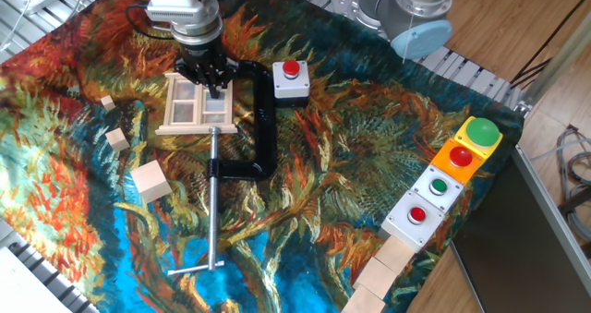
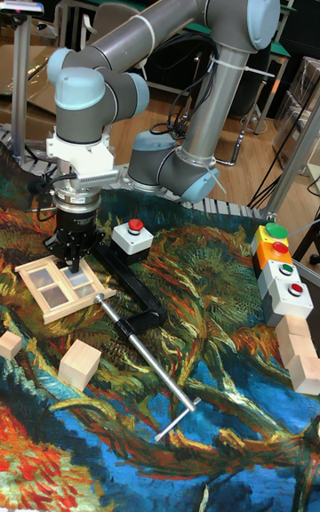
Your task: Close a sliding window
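Note:
The sliding window is a small pale wooden frame with four panes lying flat on the patterned cloth; the tall fixed view shows the window at left. My gripper points straight down onto its far right part, fingers drawn together and touching the frame near the right panes. Seen from the tall fixed view, the gripper narrows to a point on the window's far edge. Nothing is held between the fingers.
A black C-clamp with a long metal rod lies against the window's right side. A grey box with a red button sits behind it. Wooden cubes lie at left. A row of button boxes and wooden blocks stand at right.

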You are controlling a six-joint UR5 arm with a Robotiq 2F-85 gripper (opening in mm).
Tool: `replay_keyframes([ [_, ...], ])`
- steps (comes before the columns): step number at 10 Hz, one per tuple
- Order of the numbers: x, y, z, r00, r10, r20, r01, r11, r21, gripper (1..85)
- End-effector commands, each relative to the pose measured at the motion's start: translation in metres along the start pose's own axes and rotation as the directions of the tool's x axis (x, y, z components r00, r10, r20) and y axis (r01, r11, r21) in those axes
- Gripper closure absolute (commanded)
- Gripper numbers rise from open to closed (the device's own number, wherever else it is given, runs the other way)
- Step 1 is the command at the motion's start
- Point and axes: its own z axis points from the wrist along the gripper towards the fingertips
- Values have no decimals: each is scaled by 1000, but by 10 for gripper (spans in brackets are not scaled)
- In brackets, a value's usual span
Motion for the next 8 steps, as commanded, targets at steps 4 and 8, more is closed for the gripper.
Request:
replay_keyframes([
  [4,15,3,-10,1000,7,-10,-7,1000,-6,750],
  [8,-12,7,-11,1000,10,20,-10,1000,3,750],
])
